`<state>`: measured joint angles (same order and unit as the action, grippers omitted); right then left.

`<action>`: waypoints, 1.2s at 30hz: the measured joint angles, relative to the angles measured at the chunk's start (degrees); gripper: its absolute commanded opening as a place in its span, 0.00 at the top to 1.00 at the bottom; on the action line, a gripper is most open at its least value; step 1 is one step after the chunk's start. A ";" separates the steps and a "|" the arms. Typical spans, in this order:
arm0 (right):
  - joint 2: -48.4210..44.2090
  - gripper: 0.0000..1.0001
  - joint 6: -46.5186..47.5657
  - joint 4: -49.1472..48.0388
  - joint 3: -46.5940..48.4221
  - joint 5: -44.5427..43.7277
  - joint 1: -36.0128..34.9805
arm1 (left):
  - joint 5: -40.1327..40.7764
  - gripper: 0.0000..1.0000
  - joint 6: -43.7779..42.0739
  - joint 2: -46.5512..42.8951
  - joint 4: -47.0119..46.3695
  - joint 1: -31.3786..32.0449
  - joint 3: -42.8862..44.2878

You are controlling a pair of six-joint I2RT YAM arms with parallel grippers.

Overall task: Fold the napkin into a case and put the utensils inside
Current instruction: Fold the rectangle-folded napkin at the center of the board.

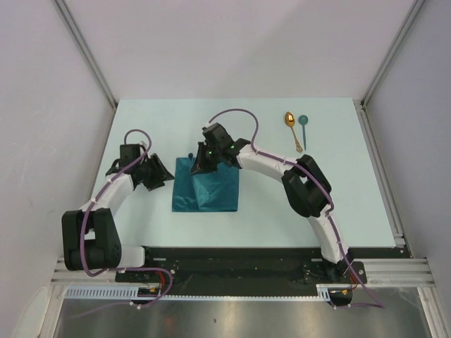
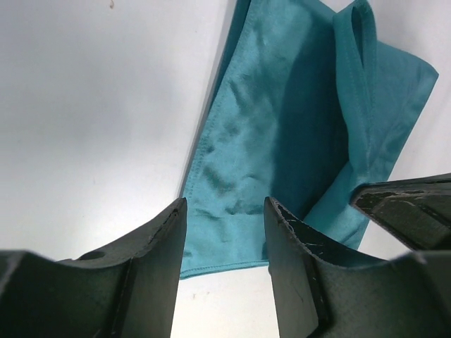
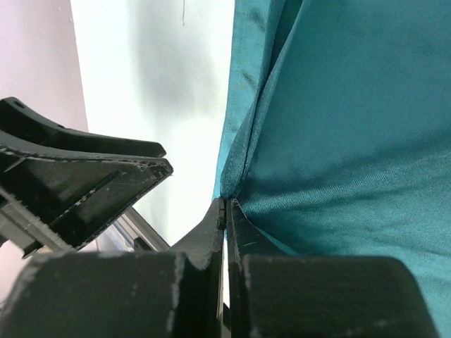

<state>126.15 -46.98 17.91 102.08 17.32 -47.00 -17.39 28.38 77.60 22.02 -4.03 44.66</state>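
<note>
While right jaws pinch napkin [image 1: 211, 191], spoons [image 1: 289, 119] lie apart.

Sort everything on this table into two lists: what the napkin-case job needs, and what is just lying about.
Belongs to the job:
teal soft cloth napkin
slender shiny gold metal spoon
slender teal round-bowled spoon

Just there:
pale green tabletop
grey metal rail under the arm bases

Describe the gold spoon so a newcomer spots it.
On the pale table, look toward the far right corner, where two small spoons lie side by side. The gold spoon is the one nearer the napkin: shiny metal, oval bowl, unlike the teal spoon beside it.
</note>
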 measured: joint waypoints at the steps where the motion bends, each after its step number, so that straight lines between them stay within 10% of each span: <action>1: 0.61 1.00 0.00 0.04 0.68 0.15 -0.13 | 0.24 0.48 0.00 -0.07 0.00 -0.09 0.00; 36: 11.89 1.00 0.11 1.05 14.93 3.19 -2.16 | 1.60 0.47 0.04 -1.66 0.79 -3.23 -0.76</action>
<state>138.04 -46.87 18.96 117.01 20.51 -49.17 -15.79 28.42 75.94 22.81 -7.27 43.90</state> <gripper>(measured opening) 0.010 0.528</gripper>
